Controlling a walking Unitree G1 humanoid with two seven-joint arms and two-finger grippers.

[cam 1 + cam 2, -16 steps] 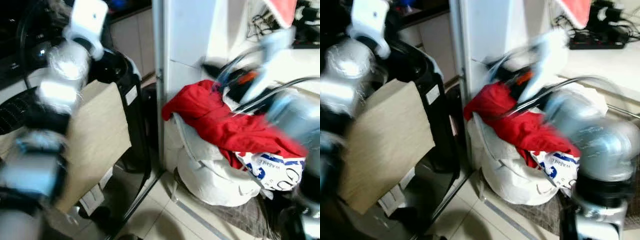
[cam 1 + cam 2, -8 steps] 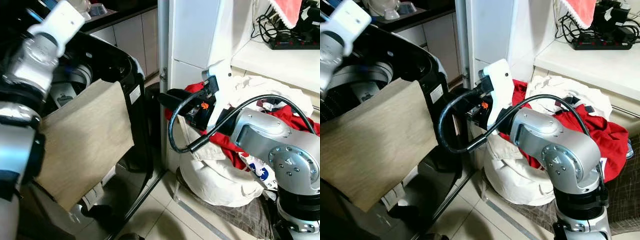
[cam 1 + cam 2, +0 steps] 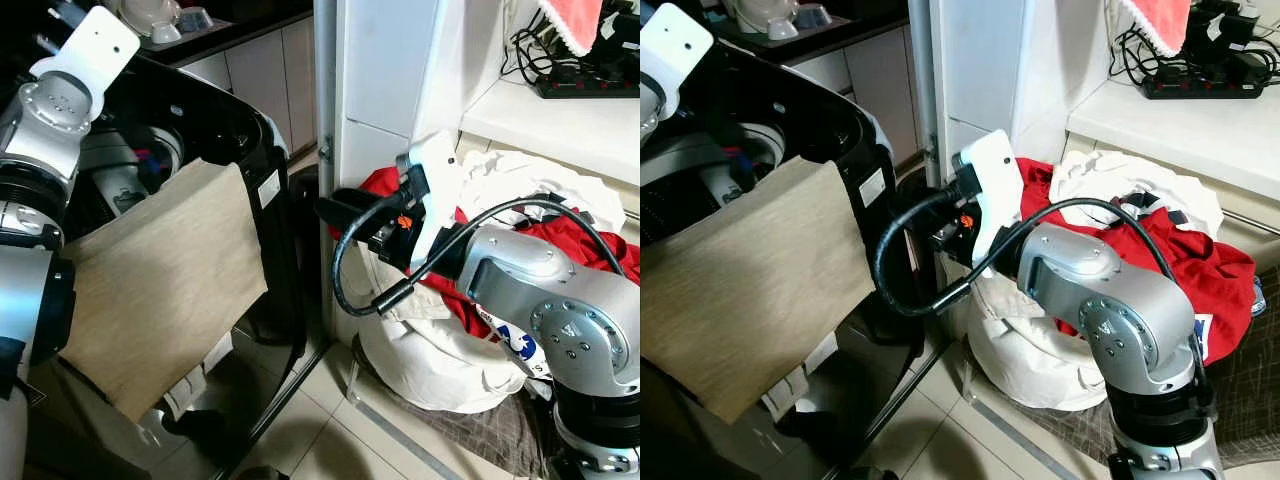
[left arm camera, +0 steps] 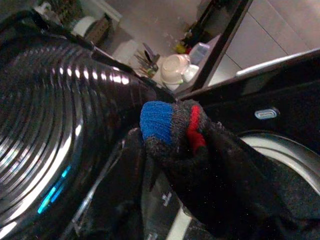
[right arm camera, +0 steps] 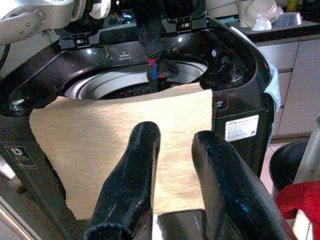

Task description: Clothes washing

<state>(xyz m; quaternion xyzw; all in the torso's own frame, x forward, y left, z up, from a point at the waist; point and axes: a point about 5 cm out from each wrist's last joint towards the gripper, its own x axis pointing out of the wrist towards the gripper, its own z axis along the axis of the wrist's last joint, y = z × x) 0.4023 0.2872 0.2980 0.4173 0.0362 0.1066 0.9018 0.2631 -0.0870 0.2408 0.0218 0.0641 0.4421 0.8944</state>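
The dark knitted sock with a blue toe and red stripe (image 4: pixel 172 131), soft, light and limp, best pinched at its bunched cuff, hangs long axis down from my left gripper (image 5: pixel 150 37), clamped on it, over the black top-loading washing machine's drum (image 5: pixel 95 85), while my right gripper (image 5: pixel 172 150) waits open and empty.
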